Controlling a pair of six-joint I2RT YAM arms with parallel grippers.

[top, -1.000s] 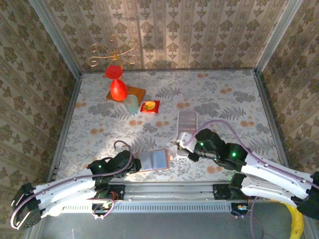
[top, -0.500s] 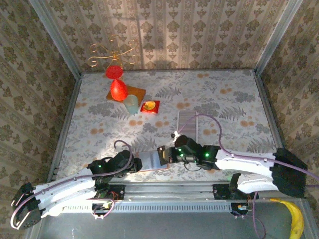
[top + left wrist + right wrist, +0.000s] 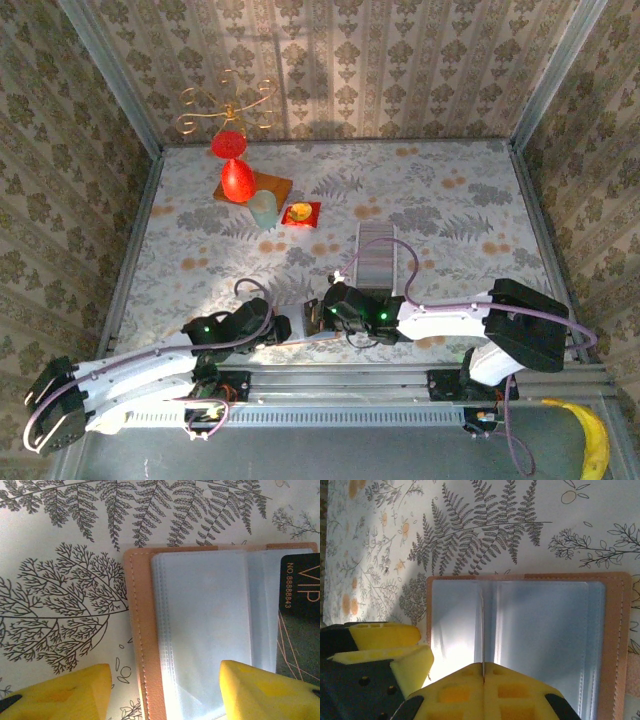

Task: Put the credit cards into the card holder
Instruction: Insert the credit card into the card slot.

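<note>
The card holder (image 3: 145, 630) lies open on the fern-print cloth, a tan leather rim around clear blue-grey sleeves (image 3: 545, 630). My right gripper (image 3: 483, 672) is shut on a credit card (image 3: 482, 625), seen edge-on and standing upright over the holder's centre fold. In the left wrist view the same card (image 3: 300, 620) shows a black face with gold VIP lettering. My left gripper (image 3: 165, 695) is open and straddles the holder's left edge, one finger (image 3: 60, 695) over the cloth and the other over the sleeves. From above, both grippers (image 3: 283, 328) (image 3: 322, 316) meet at the holder (image 3: 300, 325) near the front edge.
A long clear ribbed tray (image 3: 377, 252) lies just behind the right arm. At the back left stand a red vase (image 3: 236, 180), a pale cup (image 3: 262, 210), a red coaster (image 3: 301, 214) and a gold wire ornament (image 3: 226, 105). Walls enclose the table.
My right gripper has swung left from the tray to the open card holder, carrying the card. The left jaws have spread wider; the left arm has nudged slightly right.
</note>
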